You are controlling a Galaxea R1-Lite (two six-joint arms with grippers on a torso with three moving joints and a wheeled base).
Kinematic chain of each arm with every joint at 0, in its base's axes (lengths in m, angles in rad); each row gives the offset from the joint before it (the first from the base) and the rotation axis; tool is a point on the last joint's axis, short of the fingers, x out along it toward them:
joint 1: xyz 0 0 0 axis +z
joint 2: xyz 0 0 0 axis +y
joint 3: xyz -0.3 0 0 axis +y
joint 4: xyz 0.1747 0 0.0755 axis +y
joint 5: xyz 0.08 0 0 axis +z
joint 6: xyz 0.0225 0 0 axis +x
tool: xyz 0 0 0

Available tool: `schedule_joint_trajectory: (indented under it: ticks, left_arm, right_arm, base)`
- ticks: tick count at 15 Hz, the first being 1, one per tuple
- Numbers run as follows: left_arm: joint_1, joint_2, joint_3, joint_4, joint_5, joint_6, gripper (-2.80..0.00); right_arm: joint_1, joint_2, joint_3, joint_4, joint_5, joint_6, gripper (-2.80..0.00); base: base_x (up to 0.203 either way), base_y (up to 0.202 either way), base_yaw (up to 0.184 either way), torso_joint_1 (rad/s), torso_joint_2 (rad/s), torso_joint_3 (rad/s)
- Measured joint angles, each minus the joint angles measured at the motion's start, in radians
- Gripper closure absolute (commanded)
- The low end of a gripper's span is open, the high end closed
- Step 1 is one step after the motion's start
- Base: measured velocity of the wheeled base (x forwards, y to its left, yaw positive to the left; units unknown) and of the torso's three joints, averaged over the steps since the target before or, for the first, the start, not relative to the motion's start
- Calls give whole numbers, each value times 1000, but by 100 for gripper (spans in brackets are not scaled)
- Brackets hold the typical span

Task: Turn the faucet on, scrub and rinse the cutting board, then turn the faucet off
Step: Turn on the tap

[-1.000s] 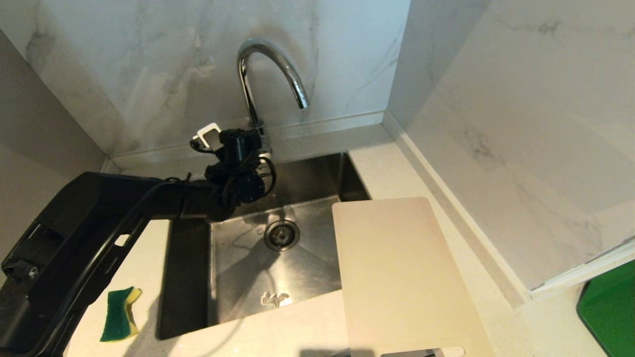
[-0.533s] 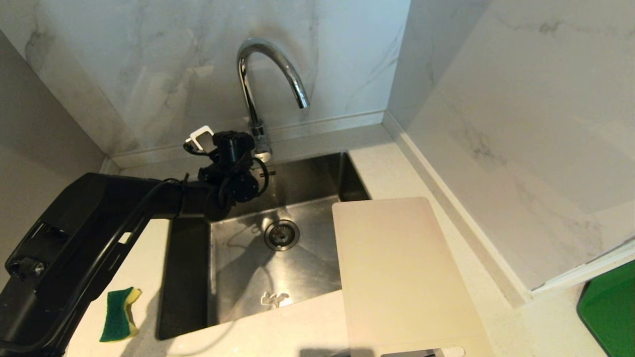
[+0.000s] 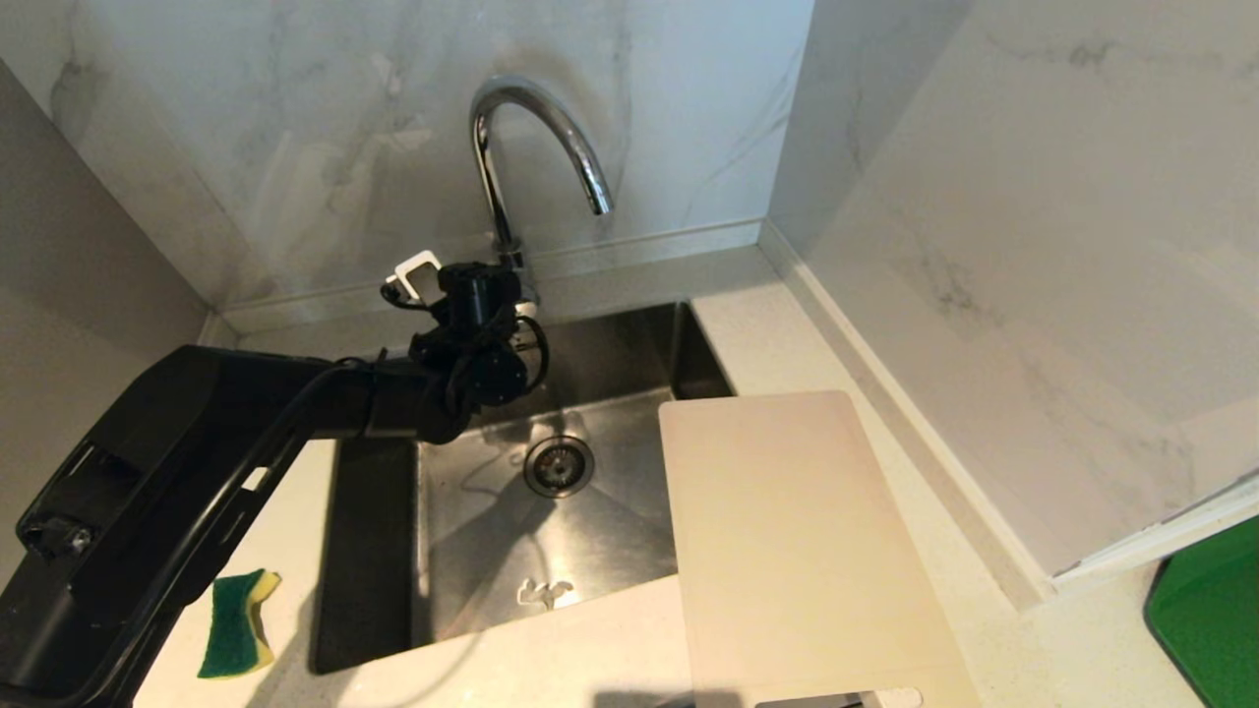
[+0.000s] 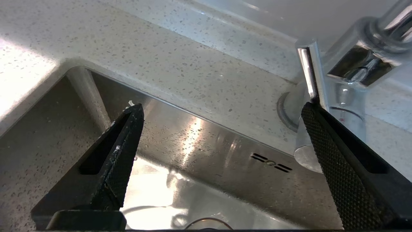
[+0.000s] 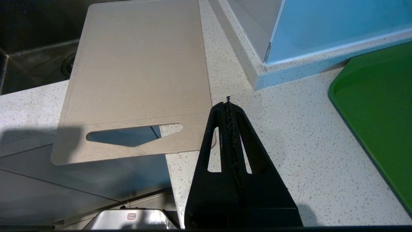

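Reaching over the back of the stainless steel sink (image 3: 590, 531), the left gripper (image 3: 470, 285) hangs at the base of the tall chrome gooseneck faucet (image 3: 521, 128) in the head view, with no water running from the spout. The large flat cream-white plastic cutting board (image 3: 797, 551) lies well off to the gripper's right, partly on the speckled white desk (image 3: 551, 649) and overhanging the sink's edge. A green and yellow sponge (image 3: 236, 624) sits on the desk left of the sink. No writing can be read here.

From the left wrist view, the left gripper (image 4: 222, 112) is spread wide, one textured finger (image 4: 325, 141) touching or just beside the thin chrome lever (image 4: 309, 74) at the faucet's base. I judge the main risk is that this finger slides off the slim, shiny lever when it pushes, so the water never starts; too hard a push could throw the flow on too strongly. No label shows.

The right wrist view shows the right gripper (image 5: 228, 106) pressed together and empty, parked just beside the board's slotted end, which juts past the desk's front edge. A knock there could tip the board off. A green tray (image 5: 379, 112) lies to its right. A small red-outlined mark below is unreadable.
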Motion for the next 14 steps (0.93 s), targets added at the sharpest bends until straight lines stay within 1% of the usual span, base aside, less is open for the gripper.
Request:
schedule_joint_trajectory:
  ticks: [7,9,10,12,14]
  left_arm:
    - [-55,-20,0,5,-3,4,-280]
    - [-59,-29,-1,2,-32,19,-280]
    - [-55,-32,-1,0,-34,22,-280]
    - [-54,-35,-1,-7,-23,21,-280]
    - [-45,-34,-2,-29,4,21,-280]
  right_arm:
    - [0,0,0,0,-1,0,0]
    - [0,0,0,0,0,0,0]
    - [0,0,0,0,0,0,0]
    - [0,0,0,0,0,0,0]
    - [0,0,0,0,0,0,0]
  base:
    - [0,0,0,0,0,0]
    - [0,0,0,0,0,0]
    - [0,0,0,0,0,0]
    - [0,0,0,0,0,0]
    - [0,0,0,0,0,0]
